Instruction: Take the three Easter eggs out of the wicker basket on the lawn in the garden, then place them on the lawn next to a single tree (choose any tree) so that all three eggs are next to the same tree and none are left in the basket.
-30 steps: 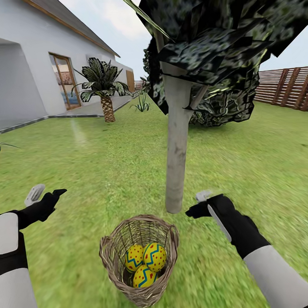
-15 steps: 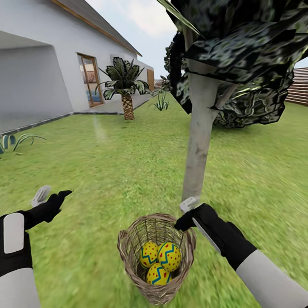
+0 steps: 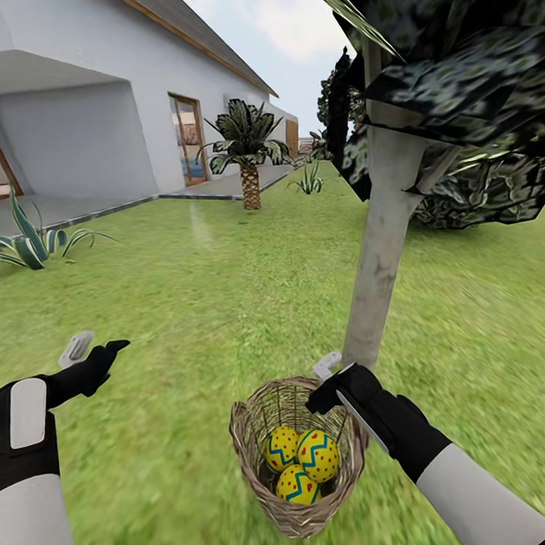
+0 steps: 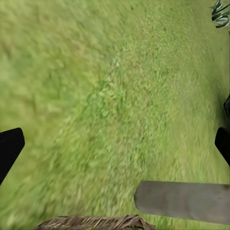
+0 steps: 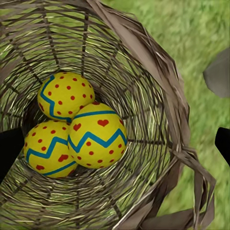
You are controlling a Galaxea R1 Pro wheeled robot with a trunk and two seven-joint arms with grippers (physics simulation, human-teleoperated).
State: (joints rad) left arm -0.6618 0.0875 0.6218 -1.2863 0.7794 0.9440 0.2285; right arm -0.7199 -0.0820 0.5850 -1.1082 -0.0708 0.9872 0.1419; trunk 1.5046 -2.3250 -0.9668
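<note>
While all three Easter eggs (image 3: 301,465) are sitting in the wicker basket (image 3: 255,454) near the tree (image 3: 378,273), we are holding the right gripper (image 3: 330,378) spread above them, judging each smooth, light, best pinched across its middle.
</note>
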